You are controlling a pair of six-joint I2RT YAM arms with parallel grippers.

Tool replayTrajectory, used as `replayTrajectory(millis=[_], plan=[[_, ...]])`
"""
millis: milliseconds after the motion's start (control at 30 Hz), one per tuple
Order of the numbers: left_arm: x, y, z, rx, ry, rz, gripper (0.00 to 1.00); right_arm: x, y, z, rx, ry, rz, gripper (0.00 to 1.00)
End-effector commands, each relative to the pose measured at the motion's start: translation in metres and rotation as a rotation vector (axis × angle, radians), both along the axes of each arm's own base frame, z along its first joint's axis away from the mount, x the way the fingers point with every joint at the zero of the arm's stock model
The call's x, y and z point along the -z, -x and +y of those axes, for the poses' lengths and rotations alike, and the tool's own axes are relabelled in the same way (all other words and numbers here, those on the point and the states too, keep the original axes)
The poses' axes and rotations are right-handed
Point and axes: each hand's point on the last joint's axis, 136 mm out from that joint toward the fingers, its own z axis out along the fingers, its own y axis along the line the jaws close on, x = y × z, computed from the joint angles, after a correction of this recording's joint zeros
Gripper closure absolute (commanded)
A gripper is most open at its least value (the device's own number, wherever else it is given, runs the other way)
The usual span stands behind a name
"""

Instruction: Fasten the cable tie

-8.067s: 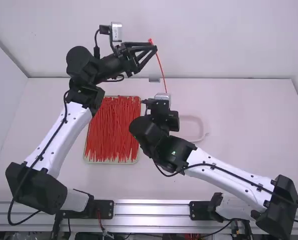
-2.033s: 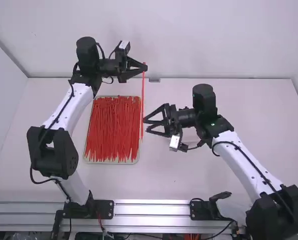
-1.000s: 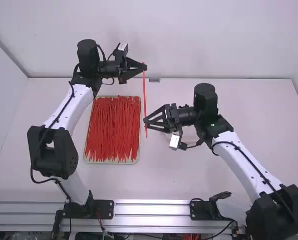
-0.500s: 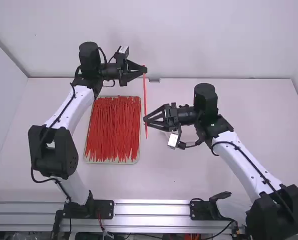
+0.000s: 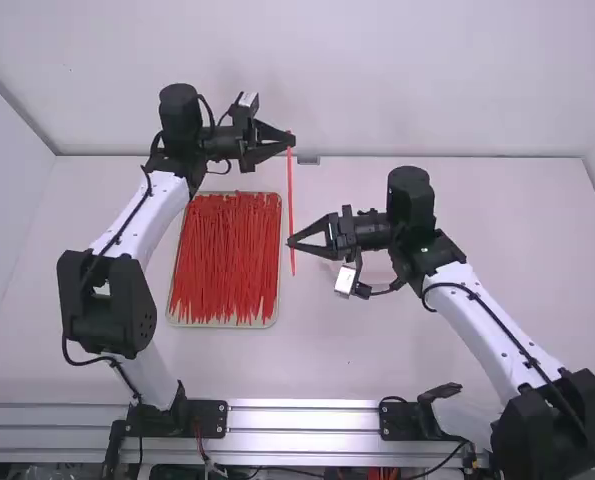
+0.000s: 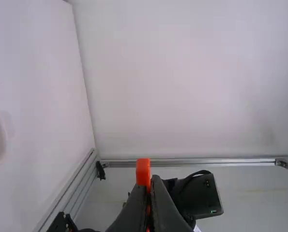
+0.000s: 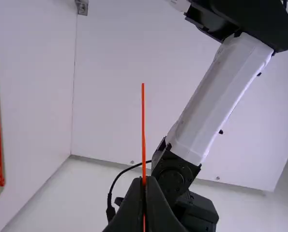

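A single red cable tie (image 5: 291, 200) hangs upright above the table, just right of the tray. My left gripper (image 5: 287, 141) is shut on its top end; the left wrist view has the tie's orange-red head (image 6: 143, 170) sticking out between the closed fingers of that gripper (image 6: 147, 195). My right gripper (image 5: 291, 243) comes in from the right and is shut on the tie's lower part, with a short tail hanging below it. In the right wrist view the thin strap (image 7: 143, 130) rises straight from that gripper (image 7: 144, 187).
A flat tray (image 5: 273, 324) packed with several red cable ties (image 5: 227, 255) lies on the table left of the hanging tie. A small metal bracket (image 5: 307, 159) sits at the back wall. The left arm (image 7: 221, 96) stands to the left of the strap.
My right gripper's fingers, spread around the lower tie half a second ago, have closed onto it. The left gripper holds the top end nearly still.
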Motion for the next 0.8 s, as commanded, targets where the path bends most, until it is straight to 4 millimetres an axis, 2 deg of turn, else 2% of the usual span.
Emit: replayTrajectory(millis=[0, 133, 233, 533, 767], plan=[[0.001, 0.004, -0.004, 0.022, -0.004, -0.038, 0.98, 0.003, 0.001, 0.000, -0.001, 0.010, 0.073, 1.00], [0.002, 0.004, -0.004, 0.023, -0.006, -0.036, 0.98, 0.003, -0.001, 0.000, 0.019, 0.034, 0.226, 1.00], [0.002, 0.004, -0.004, 0.023, -0.008, -0.053, 0.98, 0.003, -0.001, 0.000, 0.034, 0.059, 0.403, 1.00], [0.006, 0.004, -0.004, 0.022, -0.009, -0.053, 0.98, 0.004, -0.002, 0.000, 0.056, 0.090, 0.620, 1.00], [0.007, 0.006, -0.006, 0.028, -0.012, -0.073, 0.98, 0.002, -0.019, 0.001, 0.159, 0.088, 0.815, 1.00]])
